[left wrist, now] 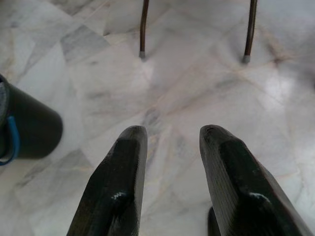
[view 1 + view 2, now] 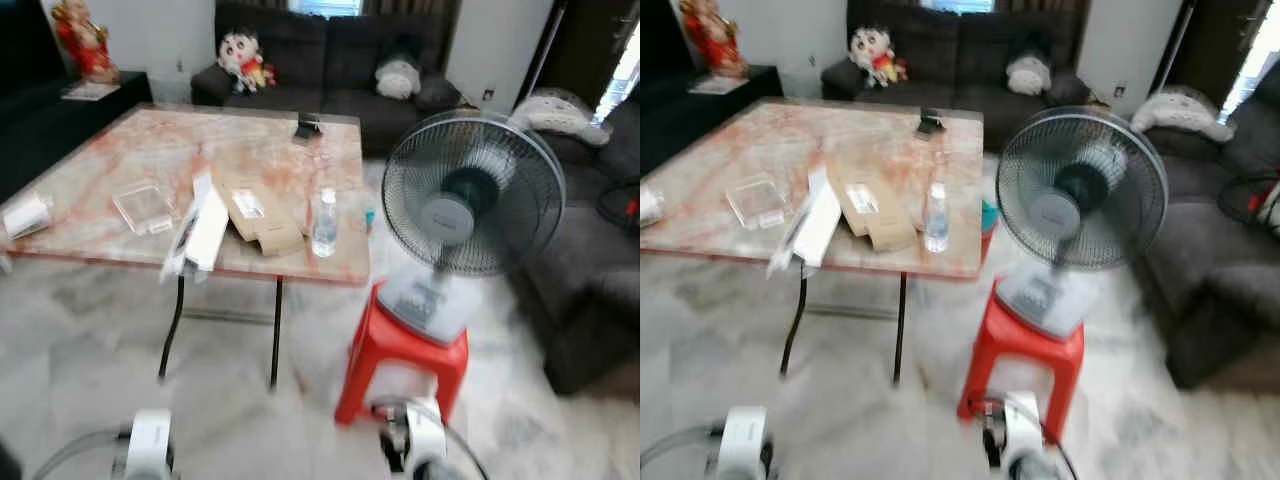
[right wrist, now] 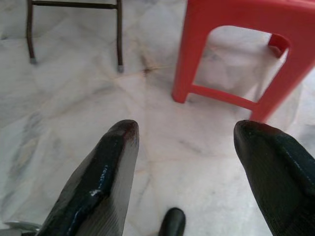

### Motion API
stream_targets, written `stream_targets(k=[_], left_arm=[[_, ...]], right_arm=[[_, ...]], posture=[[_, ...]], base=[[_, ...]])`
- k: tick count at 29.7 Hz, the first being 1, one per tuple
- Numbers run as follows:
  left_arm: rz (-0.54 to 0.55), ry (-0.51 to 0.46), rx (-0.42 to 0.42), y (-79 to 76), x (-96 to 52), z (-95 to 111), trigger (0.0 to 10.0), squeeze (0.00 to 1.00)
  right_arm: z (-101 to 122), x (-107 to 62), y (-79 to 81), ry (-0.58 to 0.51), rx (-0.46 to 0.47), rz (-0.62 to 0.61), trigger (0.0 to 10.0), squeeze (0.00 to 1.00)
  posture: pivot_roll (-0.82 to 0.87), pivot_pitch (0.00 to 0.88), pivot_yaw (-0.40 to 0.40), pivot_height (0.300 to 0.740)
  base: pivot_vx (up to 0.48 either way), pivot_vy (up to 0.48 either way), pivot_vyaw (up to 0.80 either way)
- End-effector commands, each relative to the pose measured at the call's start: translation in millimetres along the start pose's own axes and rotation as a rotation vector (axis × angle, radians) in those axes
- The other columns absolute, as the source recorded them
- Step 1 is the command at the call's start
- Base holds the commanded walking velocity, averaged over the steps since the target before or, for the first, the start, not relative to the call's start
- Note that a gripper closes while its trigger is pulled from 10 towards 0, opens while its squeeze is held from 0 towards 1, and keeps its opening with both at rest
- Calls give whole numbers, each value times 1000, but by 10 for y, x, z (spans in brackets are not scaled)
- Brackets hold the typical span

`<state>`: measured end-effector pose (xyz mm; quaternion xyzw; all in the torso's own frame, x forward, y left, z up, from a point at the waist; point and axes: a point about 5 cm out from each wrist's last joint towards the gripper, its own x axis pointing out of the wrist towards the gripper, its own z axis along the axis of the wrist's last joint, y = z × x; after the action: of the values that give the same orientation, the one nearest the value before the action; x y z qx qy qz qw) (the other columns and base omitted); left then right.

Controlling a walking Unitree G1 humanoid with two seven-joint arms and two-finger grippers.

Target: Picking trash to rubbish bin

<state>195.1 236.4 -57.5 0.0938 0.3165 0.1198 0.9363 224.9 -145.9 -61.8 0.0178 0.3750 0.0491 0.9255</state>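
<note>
Both arms hang low over the marble floor [image 1: 197, 83], probably because the robot is walking toward the table [image 2: 120, 150] and nothing is in reach. The left gripper [image 1: 170, 142] has its fingers slightly apart and empty; the right gripper [image 3: 184, 142] is spread wide, also empty. Likely trash lies on the table: a plastic bottle [image 2: 324, 224] (contents unclear), a flattened cardboard box [image 2: 262, 215], a white packet [image 2: 205, 228] overhanging the edge and an empty clear tray [image 2: 143, 207]. A dark container [image 1: 27, 123], maybe the bin, stands on the floor.
</note>
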Motion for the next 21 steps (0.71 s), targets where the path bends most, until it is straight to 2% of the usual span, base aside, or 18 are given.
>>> stream_targets(k=[1,10,17,21], left_arm=[[8,-9,-6,25,17,35,10000,0],[10,-6,-9,26,8,17,10000,0],[29,-63,13,14,26,116,10000,0],[69,-171,-7,30,58,316,10000,0]], right_arm=[[-5,-2,5,-4,16,-1,10000,0],[17,2,13,-16,15,4,10000,0],[80,16,41,-40,5,28,10000,0],[260,47,110,-112,-27,71,10000,0]], posture=[[49,0,-58,740],[48,7,-59,740],[51,10,-63,740],[49,13,-61,740]], base=[[0,0,-788],[0,0,0],[0,0,0],[0,0,0]])
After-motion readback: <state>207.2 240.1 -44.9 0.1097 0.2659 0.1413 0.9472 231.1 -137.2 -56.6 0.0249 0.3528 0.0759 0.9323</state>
